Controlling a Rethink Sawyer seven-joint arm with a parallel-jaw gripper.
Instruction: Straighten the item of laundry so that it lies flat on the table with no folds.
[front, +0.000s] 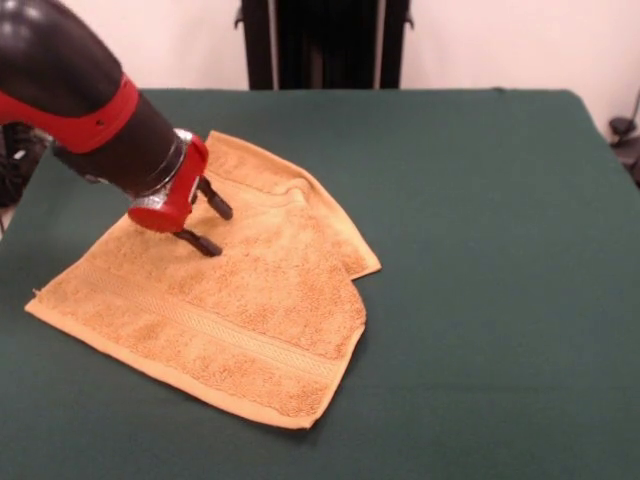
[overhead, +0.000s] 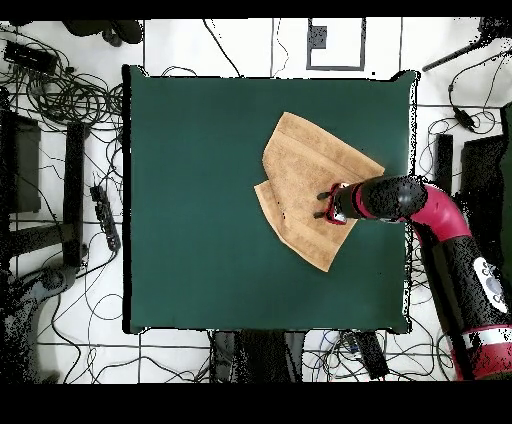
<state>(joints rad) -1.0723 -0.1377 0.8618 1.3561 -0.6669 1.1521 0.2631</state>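
Observation:
The orange-tan towel (front: 225, 290) lies on the green table (front: 480, 250) at the left, with a woven band near its front edge. Its right side is folded over, so a second layer shows as a flap toward the right corner. In the overhead view the towel (overhead: 300, 165) lies right of the table's (overhead: 200, 220) middle. My gripper (front: 215, 228) hangs over the towel's upper middle, fingers spread apart and empty, with the lower fingertip (front: 207, 245) at the cloth surface. It also shows in the overhead view (overhead: 322, 205). The white label is hidden.
The arm (front: 80, 110) reaches in from the upper left in the front view and from the right (overhead: 440, 215) in the overhead view. Cables and equipment (overhead: 60, 150) lie on the floor around the table.

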